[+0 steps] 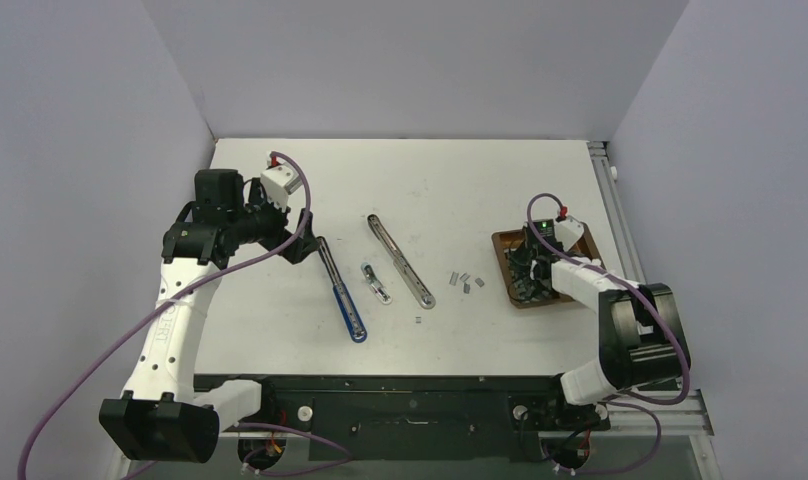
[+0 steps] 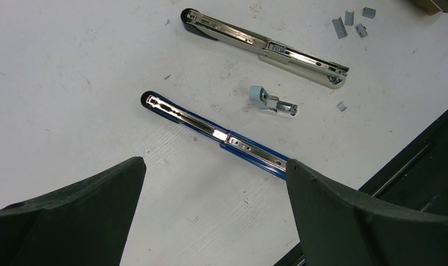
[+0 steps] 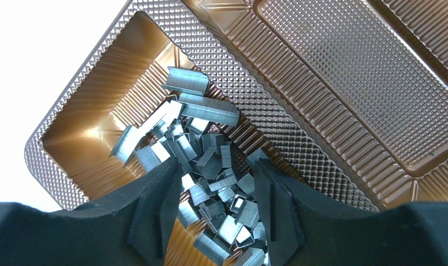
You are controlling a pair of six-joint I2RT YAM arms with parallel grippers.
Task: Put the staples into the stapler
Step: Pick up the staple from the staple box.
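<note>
Pale lavender walls (image 1: 410, 60) close round a white, scuffed desk (image 1: 460, 180), with a black rail (image 1: 400, 385) along its near edge; the only writing I can find is grey lettering on the white link of my left arm (image 1: 160, 335), too small to read; I can make out no brand on either stapler.

Under my right claw (image 3: 216, 166) sits a brown embossed tray (image 3: 233, 33) split into compartments; the corner compartment holds a jumbled heap of the staples (image 3: 205, 111), short silvery-grey blocks lying at all angles; my right claw stands partly open, its fingers (image 3: 155, 205) lowered into the heap with loose blocks lying between them, and I see none pinched.

To the left of that claw, out on the desk just beside the tray, lie a few loose staple blocks (image 1: 466, 281); one more stray block (image 1: 419, 320) lies alone nearer the rail.

My left claw (image 2: 215, 166) is spread wide and holds nothing; just ahead of it the blue stapler (image 2: 210, 130) lies folded out flat, its channel facing up, its near end at the tip of my right-hand finger (image 2: 366, 221); beyond it lies the silver stapler (image 2: 266, 47), also folded out flat; between the two rests a small metal part with a pale blue-green cap (image 2: 271, 102).
</note>
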